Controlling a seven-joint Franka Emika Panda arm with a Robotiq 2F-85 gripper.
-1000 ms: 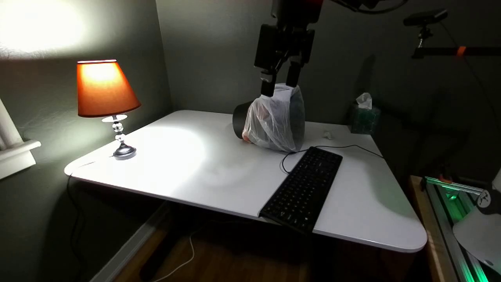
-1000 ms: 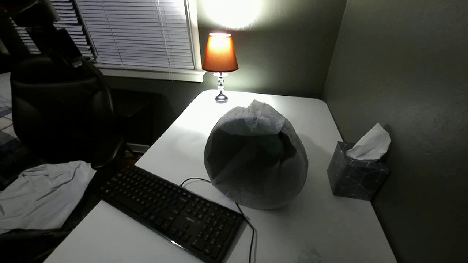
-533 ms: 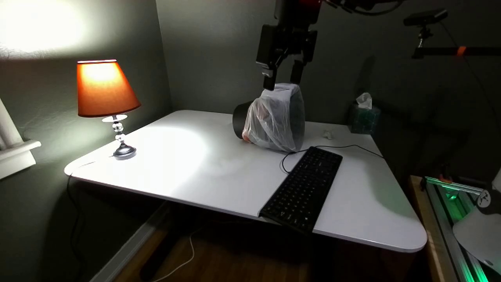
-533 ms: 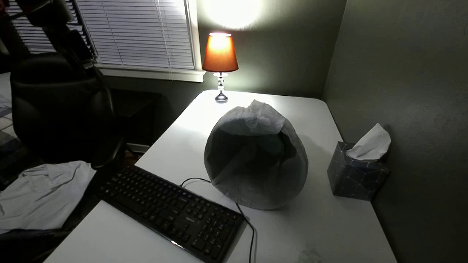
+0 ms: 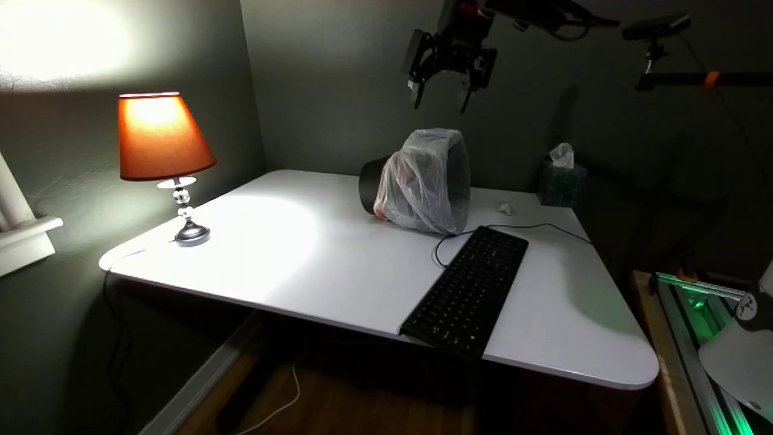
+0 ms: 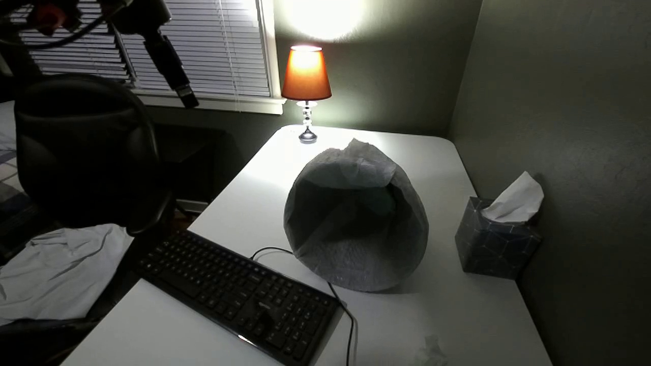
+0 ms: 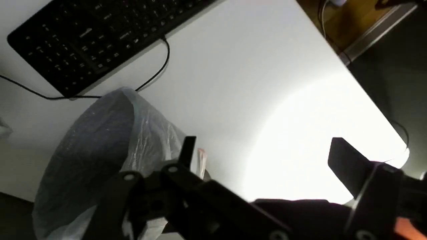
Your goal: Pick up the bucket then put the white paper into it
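The bucket [image 5: 416, 187] lies on its side on the white desk, wrapped in a crinkly white bag, its mouth facing the camera in an exterior view [image 6: 356, 274]. A small crumpled white paper [image 5: 505, 208] rests on the desk off the bucket's mouth; it shows faintly near the bottom of an exterior view [image 6: 431, 351]. My gripper [image 5: 440, 109] is in the air, higher than the bucket and apart from it, fingers spread with nothing between them. In the wrist view the open gripper [image 7: 263, 138] has its left finger overlapping the bucket's bag [image 7: 146, 133].
A black keyboard [image 5: 468, 290] lies beside the bucket, its cable [image 5: 543, 225] crossing the desk near the bag. A tissue box [image 6: 498, 239] stands by the wall. The lit lamp [image 5: 166, 142] stands at a desk corner, and a dark chair [image 6: 86, 152] is beyond the edge.
My gripper has shifted away from above the bucket and tilted, moving rightward in the exterior view that shows the chair. The jaws stay open. Bucket and paper have not visibly moved.
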